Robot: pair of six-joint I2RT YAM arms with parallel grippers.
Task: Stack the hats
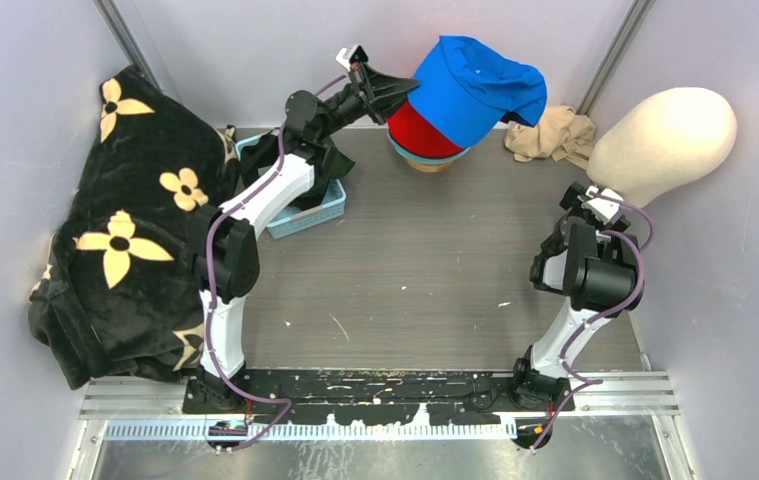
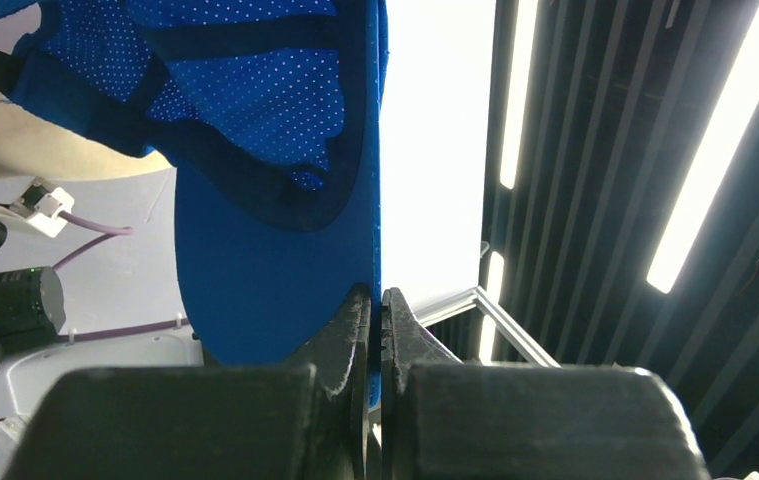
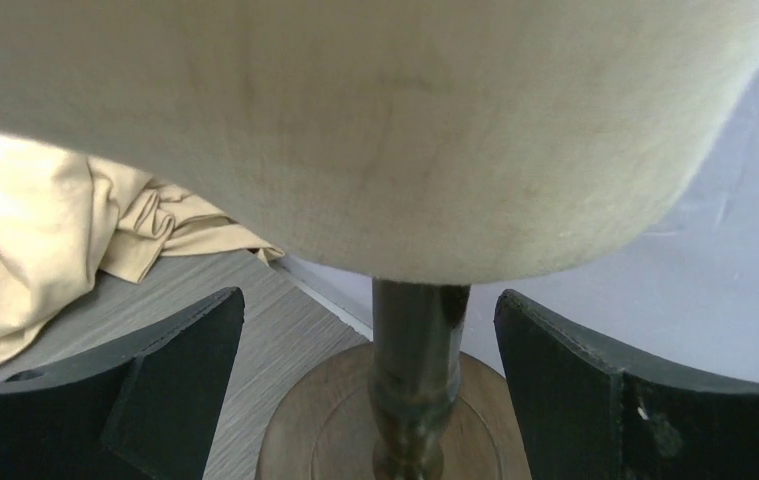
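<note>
My left end effector [image 2: 376, 300] clenches the brim of the blue cap [image 1: 480, 85], held tilted just above the red hat [image 1: 423, 132] (teal hat [image 1: 397, 150] beneath it), while my right end effector [image 3: 368, 330] stands released well right of that hat.

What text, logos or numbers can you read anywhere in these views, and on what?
None can be read.
Blue cap: no lettering shows, neither on top nor on its underside in the left wrist view.
Black cloth: only cream flower shapes, no letters.
</note>
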